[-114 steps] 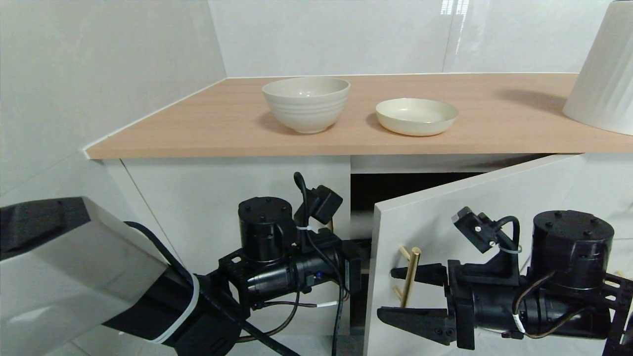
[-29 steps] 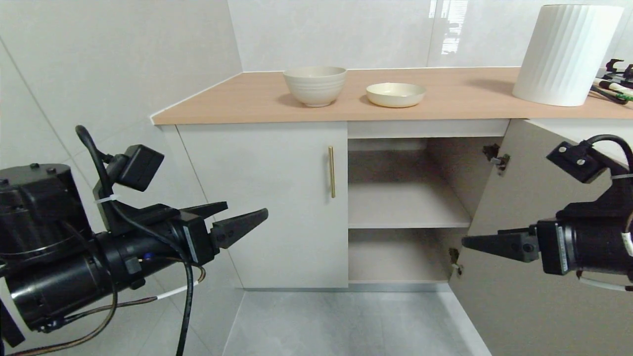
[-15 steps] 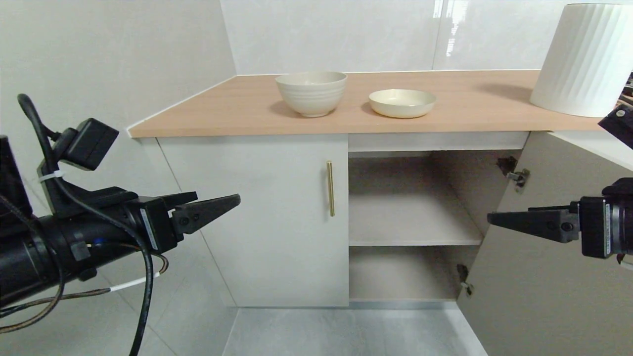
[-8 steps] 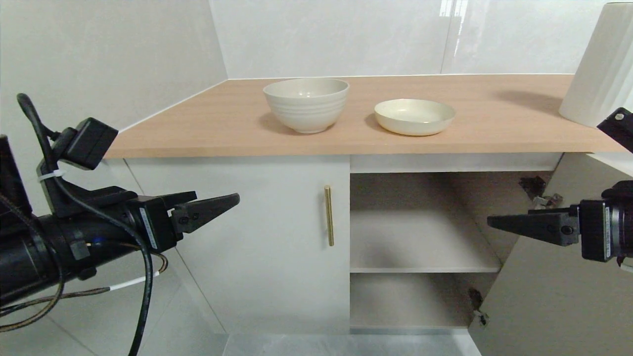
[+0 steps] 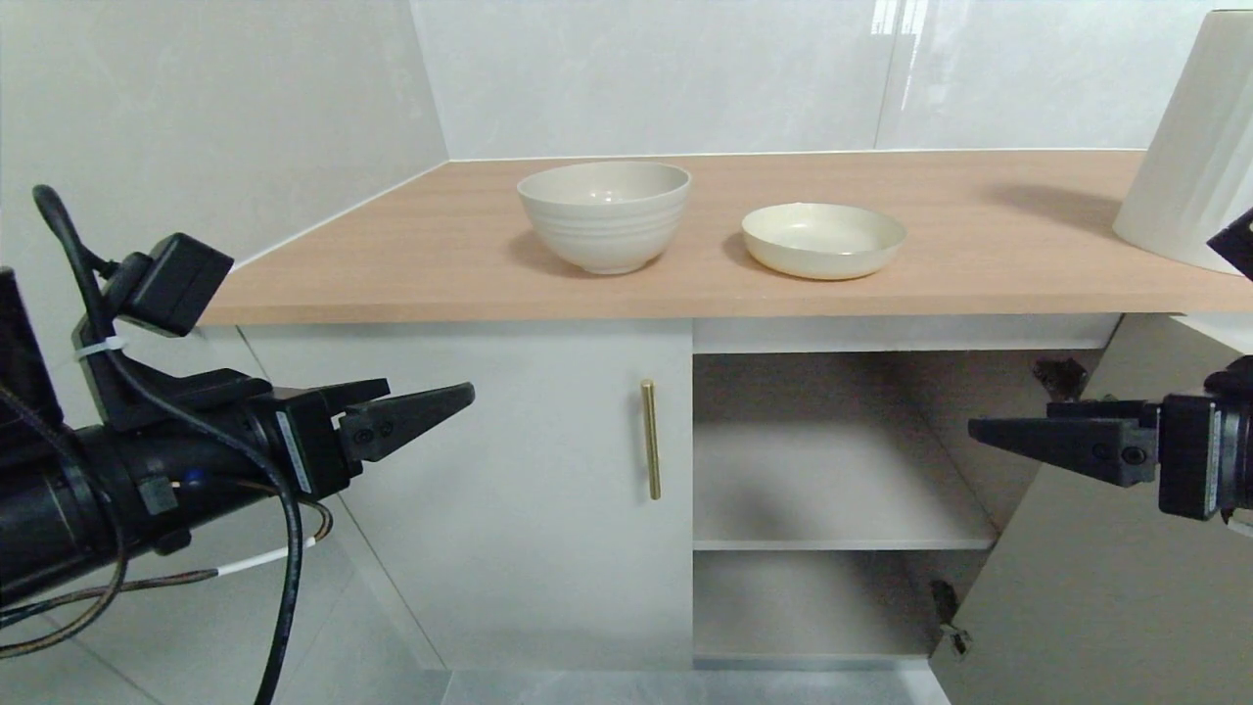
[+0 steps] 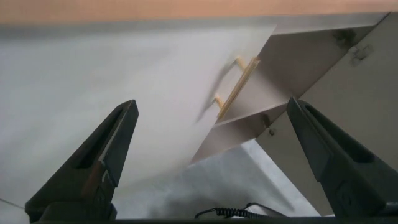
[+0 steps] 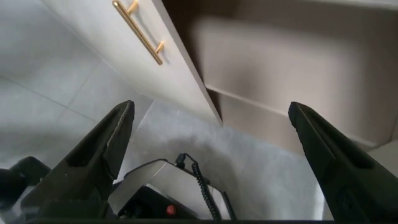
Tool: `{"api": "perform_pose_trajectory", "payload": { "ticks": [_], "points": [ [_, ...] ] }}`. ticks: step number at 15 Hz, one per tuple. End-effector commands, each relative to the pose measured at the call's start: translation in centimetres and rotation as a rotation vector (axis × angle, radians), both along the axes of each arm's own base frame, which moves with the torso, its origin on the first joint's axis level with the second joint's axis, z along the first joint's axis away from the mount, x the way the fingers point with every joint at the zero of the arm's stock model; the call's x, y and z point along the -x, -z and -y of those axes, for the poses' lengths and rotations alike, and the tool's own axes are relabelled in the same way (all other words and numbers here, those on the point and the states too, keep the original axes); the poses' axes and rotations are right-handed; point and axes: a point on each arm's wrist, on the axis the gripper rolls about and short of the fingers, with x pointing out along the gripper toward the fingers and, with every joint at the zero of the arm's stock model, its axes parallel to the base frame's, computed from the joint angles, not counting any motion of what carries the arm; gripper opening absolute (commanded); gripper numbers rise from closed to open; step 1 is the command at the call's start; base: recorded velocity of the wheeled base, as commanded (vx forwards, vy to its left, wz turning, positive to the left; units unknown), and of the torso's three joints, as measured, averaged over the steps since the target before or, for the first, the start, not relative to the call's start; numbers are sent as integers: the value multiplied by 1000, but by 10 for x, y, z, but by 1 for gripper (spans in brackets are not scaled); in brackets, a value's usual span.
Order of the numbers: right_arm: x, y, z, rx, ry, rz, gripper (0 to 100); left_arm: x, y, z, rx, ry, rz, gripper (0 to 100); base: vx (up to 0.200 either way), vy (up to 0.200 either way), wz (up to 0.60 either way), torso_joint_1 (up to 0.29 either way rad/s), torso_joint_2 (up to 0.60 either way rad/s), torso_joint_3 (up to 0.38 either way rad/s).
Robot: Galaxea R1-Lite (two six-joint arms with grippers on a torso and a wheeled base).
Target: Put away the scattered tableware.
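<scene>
So the ribbed cream ceramic bowl [image 5: 605, 215] and shallow cream dish [image 5: 822, 238] sit up on the wooden tabletop [image 5: 411, 264], above both wide-open grippers. Bowl's closer to the left gripper [image 5: 431, 392], dish to the right gripper [image 5: 1008, 423].

No word, number or sign can be read here. A narrow pale label strip [image 5: 286, 448] stands on the black body of the left gripper [image 5: 431, 389], below the left end of the light wooden countertop [image 5: 440, 279]. Its print is too small to tell. A second pale strip [image 5: 1205, 460] on the right gripper [image 5: 1013, 419], below the countertop's right end, is just as unreadable.
</scene>
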Motion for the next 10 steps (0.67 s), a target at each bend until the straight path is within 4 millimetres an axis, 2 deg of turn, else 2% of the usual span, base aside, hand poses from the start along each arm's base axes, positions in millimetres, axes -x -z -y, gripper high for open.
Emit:
{"api": "perform_pose_trajectory", "payload": {
  "ticks": [1,3,7,10],
  "points": [
    [2,2,1,19,-9,7,100,-1,1,0,0,1,-3,100,0,0,0,90,-300,-203],
    [2,3,1,21,-10,5,100,-1,0,0,1,0,0,100,0,0,0,122,-225,-254],
    [0,5,0,23,-10,3,100,-2,0,1,0,1,-2,100,0,0,0,98,-507,-276],
    [-3,5,-1,18,-10,12,100,-5,2,1,-2,3,-9,100,0,0,0,258,-463,-277]
  ]
}}
